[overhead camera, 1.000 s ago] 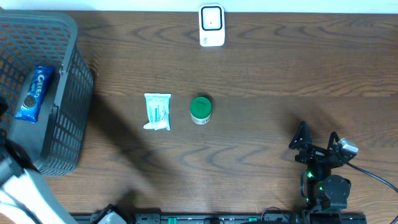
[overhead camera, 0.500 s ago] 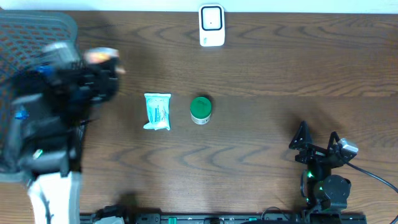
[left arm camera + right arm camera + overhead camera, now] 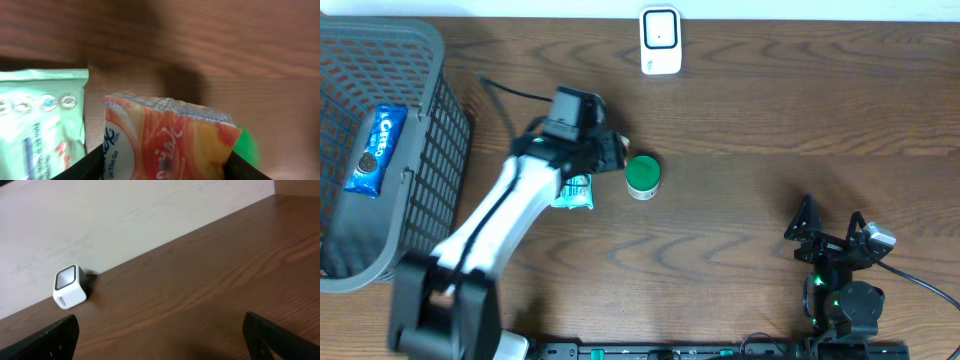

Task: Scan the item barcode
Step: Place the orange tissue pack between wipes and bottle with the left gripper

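left end effector [image 3: 607, 151]: half-closed on orange packet [image 3: 165, 140], 10 o'clock of green jar [image 3: 642, 175] | right end effector [image 3: 832, 215]: fully spread, empty

A mock shop checkout: a barcode scanner [image 3: 660, 41] and a grey shopping basket [image 3: 438, 190] on a wooden table [image 3: 770, 110].

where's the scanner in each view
Overhead: scanner at top centre, by the table's far edge.
Left wrist: not in it.
Right wrist: scanner at the left, by that far edge, below the wall.
Shared landmark: the table's far edge.
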You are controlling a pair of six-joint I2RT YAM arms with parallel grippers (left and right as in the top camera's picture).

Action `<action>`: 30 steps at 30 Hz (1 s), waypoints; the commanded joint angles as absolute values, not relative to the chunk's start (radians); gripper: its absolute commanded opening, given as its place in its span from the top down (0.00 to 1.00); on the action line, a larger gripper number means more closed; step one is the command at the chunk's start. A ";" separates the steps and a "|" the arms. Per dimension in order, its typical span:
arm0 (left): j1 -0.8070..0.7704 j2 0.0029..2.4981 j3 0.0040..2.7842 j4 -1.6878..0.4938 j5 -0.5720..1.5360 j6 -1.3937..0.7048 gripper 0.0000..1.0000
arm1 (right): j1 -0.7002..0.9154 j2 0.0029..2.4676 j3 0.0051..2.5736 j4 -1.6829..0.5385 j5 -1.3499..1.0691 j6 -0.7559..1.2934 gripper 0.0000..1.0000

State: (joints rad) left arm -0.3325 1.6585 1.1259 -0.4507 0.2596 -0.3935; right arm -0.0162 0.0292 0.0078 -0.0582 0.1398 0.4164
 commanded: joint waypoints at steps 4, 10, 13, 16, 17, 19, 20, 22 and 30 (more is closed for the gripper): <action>-0.338 1.826 1.127 -0.405 0.208 -0.410 0.43 | -0.005 0.028 0.006 -0.060 0.152 0.406 0.01; -0.337 1.826 1.144 -0.393 0.208 -0.409 0.01 | -0.005 0.028 0.006 -0.060 0.152 0.406 0.01; -0.337 1.764 1.199 -0.448 0.208 -0.385 0.02 | -0.005 0.028 0.006 -0.060 0.152 0.406 0.01; -0.328 1.674 1.311 -0.561 0.207 -0.310 0.02 | -0.005 0.028 0.006 -0.060 0.152 0.406 0.01; -0.323 1.644 1.351 -0.597 0.207 -0.285 0.02 | -0.005 0.028 0.006 -0.060 0.152 0.406 0.01; -0.306 1.578 1.447 -0.677 0.176 -0.240 0.02 | -0.005 0.028 0.006 -0.060 0.152 0.406 0.01; -0.294 1.544 1.495 -0.711 0.140 -0.222 0.02 | -0.005 0.028 0.006 -0.060 0.152 0.406 0.01; -0.264 1.486 1.568 -0.762 0.054 -0.213 0.02 | -0.005 0.028 0.006 -0.060 0.152 0.406 0.01; 0.081 1.334 1.641 -0.856 -0.124 -0.173 0.02 | -0.005 0.028 0.006 -0.060 0.152 0.406 0.01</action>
State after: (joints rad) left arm -0.0322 1.3182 1.6501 -0.8307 -0.0380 -0.2291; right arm -0.0162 0.0292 0.0078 -0.0582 0.1398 0.4164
